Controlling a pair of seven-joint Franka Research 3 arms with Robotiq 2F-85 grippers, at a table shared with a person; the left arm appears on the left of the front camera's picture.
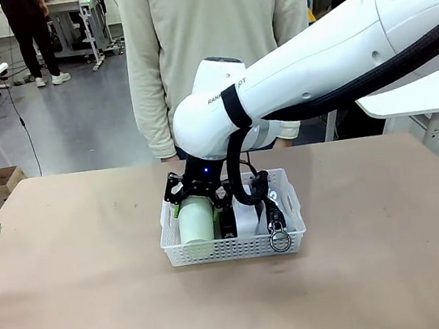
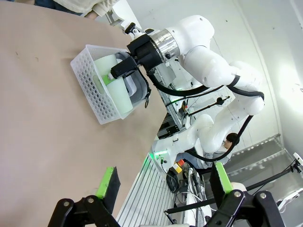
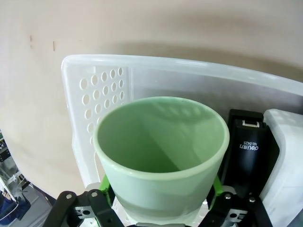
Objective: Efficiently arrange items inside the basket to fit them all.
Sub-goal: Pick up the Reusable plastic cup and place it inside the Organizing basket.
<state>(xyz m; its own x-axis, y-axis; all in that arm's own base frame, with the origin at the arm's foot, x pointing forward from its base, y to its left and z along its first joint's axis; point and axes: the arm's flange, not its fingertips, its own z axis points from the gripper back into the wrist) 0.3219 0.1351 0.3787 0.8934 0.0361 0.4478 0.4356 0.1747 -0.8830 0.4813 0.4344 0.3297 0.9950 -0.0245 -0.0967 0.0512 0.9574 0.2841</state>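
The white perforated basket [image 1: 295, 240] stands mid-table. In its left part the pale green cup [image 1: 197, 223] leans with its mouth toward the wrist, and my right gripper [image 1: 195, 194] is shut on it. The right wrist view looks into the cup [image 3: 161, 142], with green pads [image 3: 106, 187] against both sides. A black stapler [image 3: 246, 151] lies beside it, then the white device [image 3: 289, 156]. The pouch's black zipper and ring [image 1: 280, 240] fill the basket's right end. My left gripper [image 2: 164, 182] hangs open and far from the basket [image 2: 90, 80].
A person in a cream sweater [image 1: 220, 50] stands at the table's far edge behind the basket. The brown tabletop [image 1: 101, 312] is bare around the basket. A cardboard box [image 1: 1, 183] sits on the floor at far left.
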